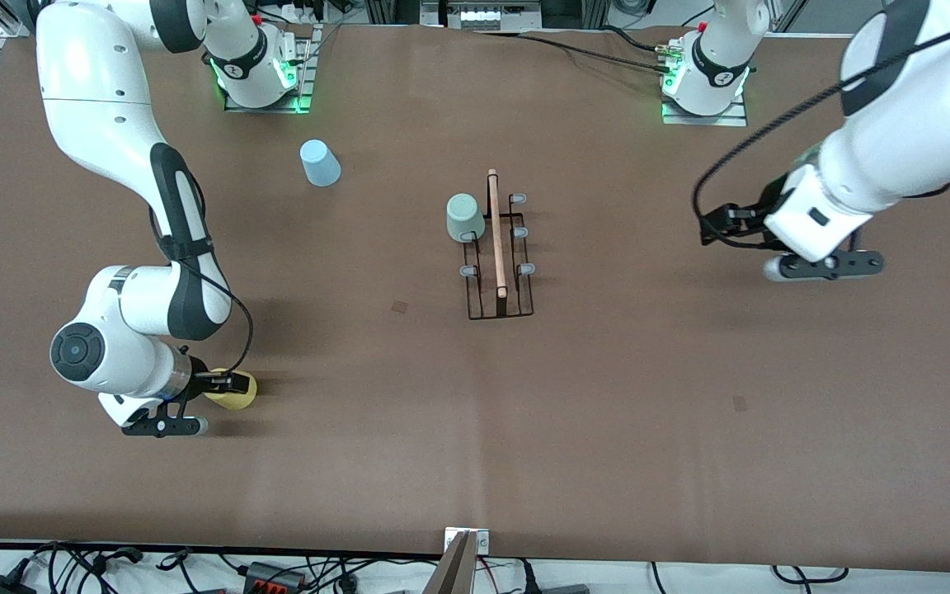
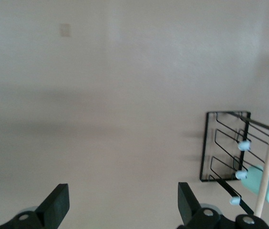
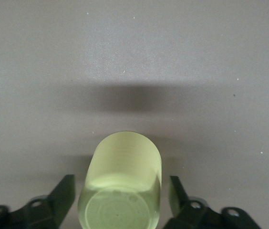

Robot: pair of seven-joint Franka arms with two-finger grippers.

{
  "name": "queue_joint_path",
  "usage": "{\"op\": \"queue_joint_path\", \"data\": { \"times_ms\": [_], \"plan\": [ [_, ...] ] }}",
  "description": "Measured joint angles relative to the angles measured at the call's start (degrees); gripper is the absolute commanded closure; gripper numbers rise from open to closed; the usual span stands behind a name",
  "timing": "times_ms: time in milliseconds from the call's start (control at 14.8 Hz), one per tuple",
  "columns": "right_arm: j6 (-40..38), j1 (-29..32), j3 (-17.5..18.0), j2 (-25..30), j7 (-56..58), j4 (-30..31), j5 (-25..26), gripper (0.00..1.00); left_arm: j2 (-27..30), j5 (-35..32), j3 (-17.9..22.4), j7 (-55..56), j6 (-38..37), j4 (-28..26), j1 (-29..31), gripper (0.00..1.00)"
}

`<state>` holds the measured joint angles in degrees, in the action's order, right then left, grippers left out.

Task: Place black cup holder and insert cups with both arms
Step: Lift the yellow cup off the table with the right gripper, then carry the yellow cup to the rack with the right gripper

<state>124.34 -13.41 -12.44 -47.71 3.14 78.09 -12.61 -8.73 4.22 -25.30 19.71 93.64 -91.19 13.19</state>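
The black cup holder (image 1: 500, 312) stands mid-table with its wooden rod handle (image 1: 493, 231) on top; it also shows in the left wrist view (image 2: 205, 143). A sage green cup (image 1: 464, 217) (image 2: 268, 187) sits on one of its pegs, on the side toward the right arm's end. The light blue cup (image 1: 320, 162) stands on the table near the right arm's base. My right gripper (image 1: 226, 384) (image 3: 121, 185) is low at the yellow cup (image 1: 237, 398) (image 3: 125, 171). Its fingers flank the cup with narrow gaps. My left gripper (image 1: 711, 228) (image 2: 123, 200) hangs open and empty over bare table toward the left arm's end.
Brown table mat (image 1: 607, 412) spreads around the holder. Cables and a metal bracket (image 1: 463, 561) line the edge nearest the front camera. The arms' mounting plates (image 1: 265, 99) (image 1: 702, 111) sit at the table's edge farthest from that camera.
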Motion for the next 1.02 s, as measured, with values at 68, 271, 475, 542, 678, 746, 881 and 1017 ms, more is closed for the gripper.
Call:
{"op": "queue_joint_path", "data": {
  "times_ms": [68,271,475,542,678,746,881,1017],
  "plan": [
    [-0.01,0.0,-0.01,0.04,0.01,-0.12,0.0,0.68,0.04,-0.01,0.15,-0.06,-0.89,0.82,1.46,0.0],
    [-0.35,-0.02,0.01,0.08,0.28,-0.55,0.0,0.73,0.15,-0.98,0.38,-0.19,-3.85,3.75,5.17,0.0],
    [-7.32,-0.14,0.04,0.38,0.46,-4.26,0.0,0.73,0.39,-3.95,0.37,-0.7,-4.8,4.79,6.1,0.0],
    [-10.8,-0.28,0.14,0.61,0.46,-6.5,0.0,0.73,0.58,-4.32,0.37,-0.99,-4.84,4.82,6.16,0.0],
    [-17.37,-0.76,0.45,1.21,0.46,-11.11,-0.07,0.73,0.8,-4.45,0.38,-1.84,-4.9,4.82,6.84,0.0],
    [-19.81,-1.17,0.5,1.57,0.46,-12.9,-0.22,0.73,0.79,-4.45,0.39,-2.25,-4.92,4.81,7.25,0.0],
    [-22.88,-2.61,0.7,2.46,0.46,-14.75,-0.62,0.73,0.79,-4.45,0.39,-2.68,-4.93,4.76,7.72,0.0],
    [-23.3,-5.94,0.94,3.2,-1.46,-15.28,-0.73,0.73,0.79,-4.45,0.34,-2.83,-4.93,4.69,7.74,0.0]
  ]
}}
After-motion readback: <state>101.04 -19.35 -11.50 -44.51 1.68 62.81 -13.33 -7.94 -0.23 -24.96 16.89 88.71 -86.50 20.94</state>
